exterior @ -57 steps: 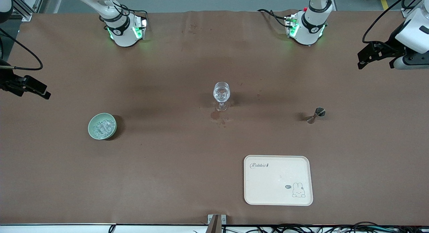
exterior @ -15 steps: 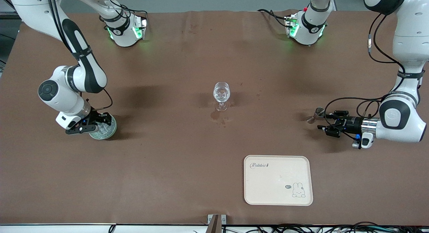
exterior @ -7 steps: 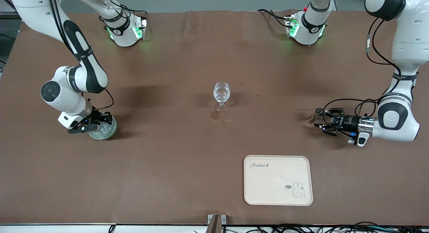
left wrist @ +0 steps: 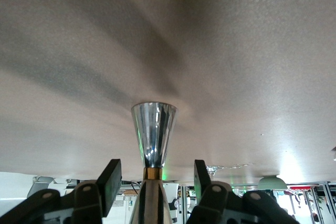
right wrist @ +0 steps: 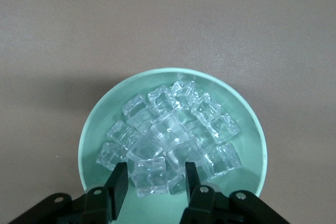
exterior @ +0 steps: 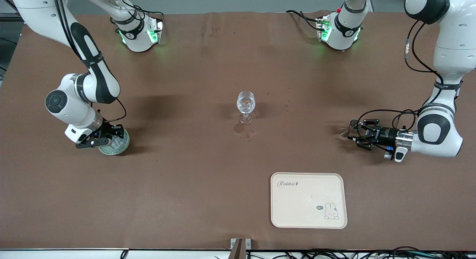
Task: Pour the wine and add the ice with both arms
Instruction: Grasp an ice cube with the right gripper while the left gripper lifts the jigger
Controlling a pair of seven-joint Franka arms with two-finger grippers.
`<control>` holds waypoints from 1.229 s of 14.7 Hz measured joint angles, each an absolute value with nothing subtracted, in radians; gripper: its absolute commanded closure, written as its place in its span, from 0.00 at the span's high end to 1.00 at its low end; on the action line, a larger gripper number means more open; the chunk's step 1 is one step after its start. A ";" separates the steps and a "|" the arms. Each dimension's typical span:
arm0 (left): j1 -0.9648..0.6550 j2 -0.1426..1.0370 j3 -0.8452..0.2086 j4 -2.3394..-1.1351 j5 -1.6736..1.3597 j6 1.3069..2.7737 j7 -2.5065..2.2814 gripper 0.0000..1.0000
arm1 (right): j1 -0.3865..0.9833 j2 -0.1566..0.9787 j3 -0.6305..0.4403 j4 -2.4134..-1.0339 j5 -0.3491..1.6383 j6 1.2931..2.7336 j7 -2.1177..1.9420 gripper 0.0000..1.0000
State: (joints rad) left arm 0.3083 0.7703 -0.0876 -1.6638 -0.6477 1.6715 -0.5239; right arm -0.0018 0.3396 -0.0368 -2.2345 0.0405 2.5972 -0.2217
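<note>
I've got the right gripper (exterior: pixel 105 137) down over the pale green bowl (exterior: pixel 121 144) at the right arm's end of the table. In the right wrist view its fingers (right wrist: pixel 119 184) stand apart, spread to about one cube's width, with a cube of the ice (right wrist: pixel 168 145) between the tips; I can't tell if the pads touch it. The ice is heaped in the bowl (right wrist: pixel 100 121), clear cubes filling most of it, none outside it that I can see. The left gripper (exterior: pixel 355 133) is low at the left arm's end, lying roughly level with the table and pointing toward the table's middle, at the steel jigger (exterior: pixel 349 128). In the left wrist view the jigger (left wrist: pixel 153 140) sits centred between the fingers (left wrist: pixel 110 179), narrow waist with a brass-coloured band at the level of the tips. The jaws are open wider than the waist, with a gap on both sides, so no grip there. The jigger stands on the brown table cover (exterior: pixel 193 184). The wine glass (exterior: pixel 245 106) is upright mid-table, well apart from both grippers, clear bowl, with small dark stains on the cover just nearer the front camera than its foot. I can't tell what's inside it. The cream tray (exterior: pixel 286 214) with the rabbit print lies nearer the front camera than the glass and the jigger, with nothing on it.
</note>
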 measured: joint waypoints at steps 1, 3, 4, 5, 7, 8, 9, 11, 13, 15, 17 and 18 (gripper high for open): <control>0.308 0.773 -0.088 -1.664 -0.648 1.671 -0.524 0.62 | -0.002 0.340 -0.037 -2.235 0.041 2.599 -0.222 0.52; 0.309 0.780 -0.088 -1.664 -0.648 1.671 -0.524 0.60 | -0.002 0.340 -0.037 -2.234 0.041 2.601 -0.222 0.49; 0.309 0.784 -0.088 -1.664 -0.648 1.671 -0.524 0.58 | -0.002 0.340 -0.037 -2.234 0.041 2.602 -0.222 0.46; 0.308 0.788 -0.089 -1.664 -0.649 1.671 -0.524 0.57 | -0.002 0.340 -0.037 -2.235 0.041 2.602 -0.222 0.46; 0.308 0.792 -0.089 -1.664 -0.651 1.671 -0.524 0.55 | -0.002 0.340 -0.037 -2.235 0.041 2.603 -0.222 0.46; 0.308 0.793 -0.089 -1.664 -0.651 1.671 -0.524 0.53 | -0.002 0.340 -0.037 -2.235 0.041 2.604 -0.222 0.46; 0.308 0.793 -0.089 -1.664 -0.651 1.669 -0.524 0.51 | -0.002 0.340 -0.037 -2.235 0.041 2.604 -0.222 0.44; 0.308 0.793 -0.089 -1.662 -0.651 1.652 -0.524 0.47 | -0.002 0.340 -0.037 -2.235 0.041 2.607 -0.223 0.42; 0.308 0.793 -0.089 -1.659 -0.652 1.644 -0.524 0.41 | -0.002 0.340 -0.037 -2.235 0.040 2.612 -0.223 0.39; 0.309 0.793 -0.089 -1.658 -0.652 1.643 -0.524 0.33 | -0.001 0.340 -0.037 -2.235 0.040 2.613 -0.223 0.38; 0.309 0.793 -0.089 -1.658 -0.652 1.642 -0.524 0.19 | -0.001 0.341 -0.037 -2.235 0.040 2.614 -0.224 0.38; 0.309 0.793 -0.089 -1.657 -0.653 1.641 -0.524 0.14 | -0.001 0.343 -0.037 -2.235 0.040 2.614 -0.224 0.38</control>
State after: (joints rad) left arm 0.3091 0.7925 -0.0890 -1.6574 -0.6527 1.6414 -0.5239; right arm -0.0014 0.3425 -0.0368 -2.2347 0.0405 2.6138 -0.2237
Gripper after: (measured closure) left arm 0.731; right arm 0.617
